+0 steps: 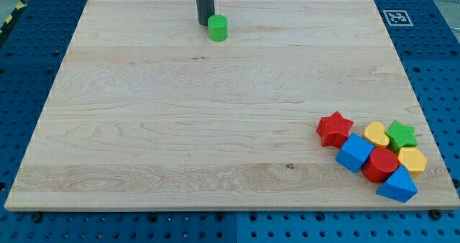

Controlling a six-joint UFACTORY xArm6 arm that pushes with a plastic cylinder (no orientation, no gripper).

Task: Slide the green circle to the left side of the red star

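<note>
The green circle [218,28] sits near the top edge of the wooden board, a little left of centre. My tip [204,23] is just to its left, touching or nearly touching it. The red star [334,128] lies far off at the lower right, at the left end of a cluster of blocks.
The cluster at the lower right holds a blue cube [354,153], a yellow heart [376,134], a green star [402,135], a red block [380,164], a yellow block [412,160] and a blue triangle [397,187]. A marker tag [397,17] sits at the board's [180,128] top right corner.
</note>
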